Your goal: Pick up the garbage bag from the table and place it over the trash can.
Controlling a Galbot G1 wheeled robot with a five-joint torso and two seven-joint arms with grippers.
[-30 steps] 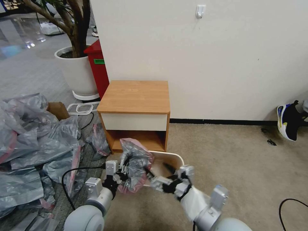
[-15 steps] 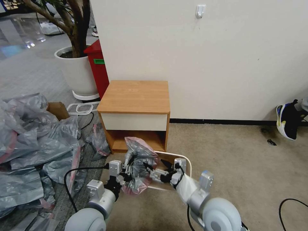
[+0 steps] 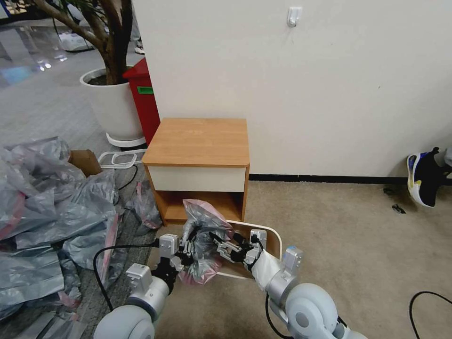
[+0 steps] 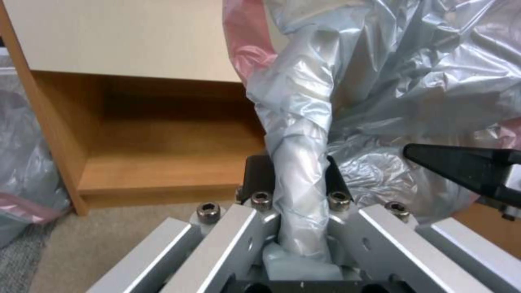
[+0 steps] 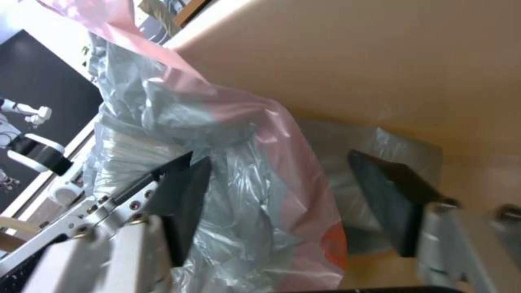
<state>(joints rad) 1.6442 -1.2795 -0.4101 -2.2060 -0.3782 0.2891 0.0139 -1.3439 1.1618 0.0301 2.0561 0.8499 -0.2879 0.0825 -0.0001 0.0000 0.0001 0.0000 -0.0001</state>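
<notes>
On the far left, a big heap of grey bags lies on the floor, and behind it stand a white plant pot and a tall red bin against the wall. The bench, a small wooden nightstand with a cream drawer front, stands a little right of them, with nothing on its top. In front of the bench, low to the floor, the left end effector holds the garbage bag; in the left wrist view its two fingers are closed tightly on a twisted strand of the grey plastic, which rises up between them before the open lower shelf. The bag hangs crumpled in the air between both arms, with its pink-red rim partly at the bottom and partly at the top. It is just over the left edge of the trash can, which stands on the carpet directly in front of the bench, but it is not spread over the opening. To the right, the right end effector reaches into the bag from the other side; in the right wrist view its dark fingers are wide apart, with a fold of grey and pink plastic between them, and they do not grip it. At the far right, a person's foot in a black shoe is by the wall.
</notes>
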